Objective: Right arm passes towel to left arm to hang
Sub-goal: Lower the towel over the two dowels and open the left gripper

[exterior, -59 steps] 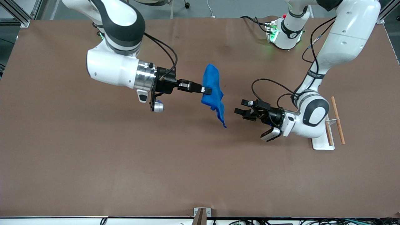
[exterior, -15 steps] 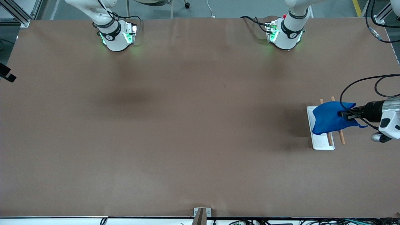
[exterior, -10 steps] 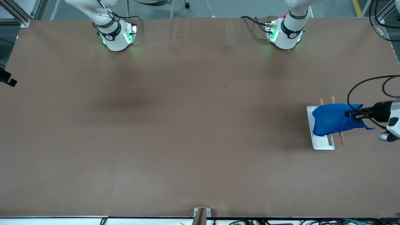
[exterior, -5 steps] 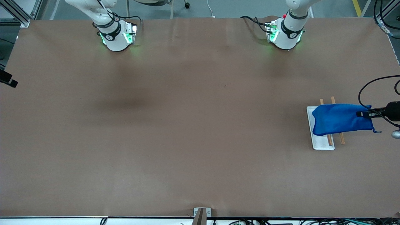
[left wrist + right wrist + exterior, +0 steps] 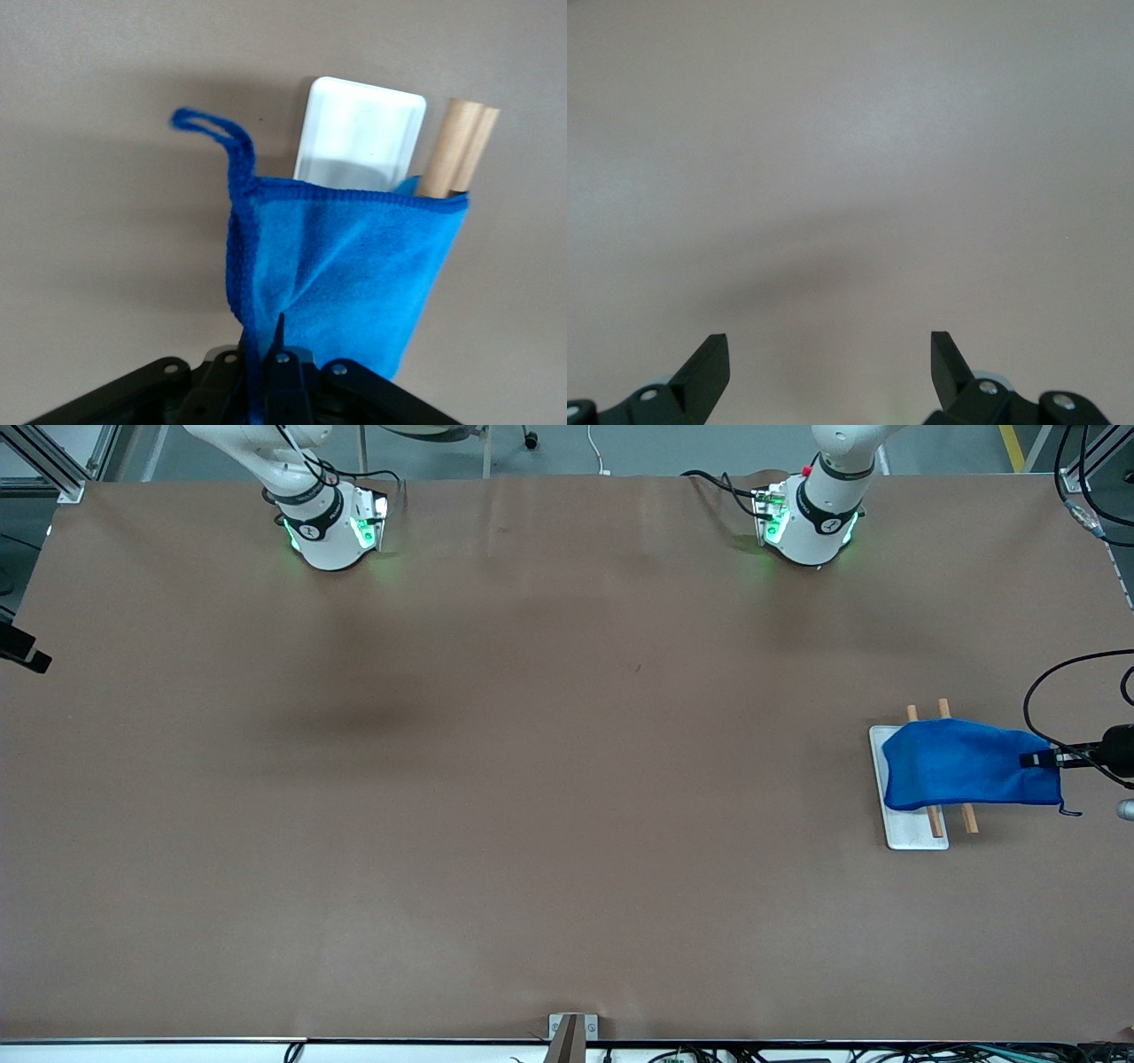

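The bright blue towel (image 5: 966,764) hangs draped over the two wooden rods (image 5: 969,820) of a rack with a white base (image 5: 911,831), at the left arm's end of the table. My left gripper (image 5: 1036,760) is shut on the towel's edge beside the rack. In the left wrist view the towel (image 5: 354,274) runs from my left gripper (image 5: 263,345) over the rods (image 5: 454,146), its corner loop (image 5: 211,128) sticking out. My right gripper (image 5: 829,352) is open and empty over bare table. A dark tip (image 5: 25,654) shows at the front view's edge, at the right arm's end.
Both green-lit bases stand along the table edge farthest from the front camera, the right arm's (image 5: 330,522) and the left arm's (image 5: 808,518) with its red knob. A black cable (image 5: 1054,682) loops above the left gripper.
The left gripper has drawn the towel across the rods toward the table's end, spreading it flatter over the rack. Six seconds ago the right gripper held the towel at mid-table; it has since withdrawn.
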Available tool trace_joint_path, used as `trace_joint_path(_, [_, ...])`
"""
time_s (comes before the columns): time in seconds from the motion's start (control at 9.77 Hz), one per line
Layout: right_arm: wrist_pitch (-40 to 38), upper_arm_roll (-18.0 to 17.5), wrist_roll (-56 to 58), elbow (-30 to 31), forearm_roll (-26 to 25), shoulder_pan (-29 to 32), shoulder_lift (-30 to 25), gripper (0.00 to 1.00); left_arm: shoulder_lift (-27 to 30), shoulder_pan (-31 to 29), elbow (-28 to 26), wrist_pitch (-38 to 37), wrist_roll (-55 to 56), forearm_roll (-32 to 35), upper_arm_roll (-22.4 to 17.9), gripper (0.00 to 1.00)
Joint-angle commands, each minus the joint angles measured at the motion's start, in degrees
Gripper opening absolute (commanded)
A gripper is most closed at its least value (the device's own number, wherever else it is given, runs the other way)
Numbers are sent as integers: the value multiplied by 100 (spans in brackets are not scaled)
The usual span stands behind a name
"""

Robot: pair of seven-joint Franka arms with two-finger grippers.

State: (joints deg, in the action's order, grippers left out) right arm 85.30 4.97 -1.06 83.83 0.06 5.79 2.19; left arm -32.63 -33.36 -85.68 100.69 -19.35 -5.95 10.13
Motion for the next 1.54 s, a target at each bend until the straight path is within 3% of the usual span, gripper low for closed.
trace_joint_path(0.0, [-22,-48,-174,107,90,28,-104,100,-252,-109,-46,232,-200,94,33,3])
trace_joint_path(0.1, [-22,-40,-305,98,90,2,-104,100,-287,-110,-37,241,-201,103,24,13])
trace_joint_path(0.2, [-22,-14,-289,98,90,-33,-96,100,-296,-101,-28,241,-201,103,24,41])
trace_joint_path(0.31, [-31,-13,-289,98,90,-34,-96,100,-279,-75,-28,241,-209,138,24,99])
trace_joint_path(0.72, [-31,-13,-280,107,90,-34,-104,100,202,451,-10,162,323,340,94,100])
trace_joint_path(1.13, [-66,-13,-263,107,90,-25,-96,100,1502,1488,-2,-461,2003,340,190,100])
trace_joint_path(1.33, [-66,-22,-237,107,73,-25,-104,100,1873,1517,111,-480,1639,349,330,100])
trace_joint_path(1.43, [-66,-48,-245,107,-40,-42,-104,100,1901,1516,417,-697,1271,349,358,100])
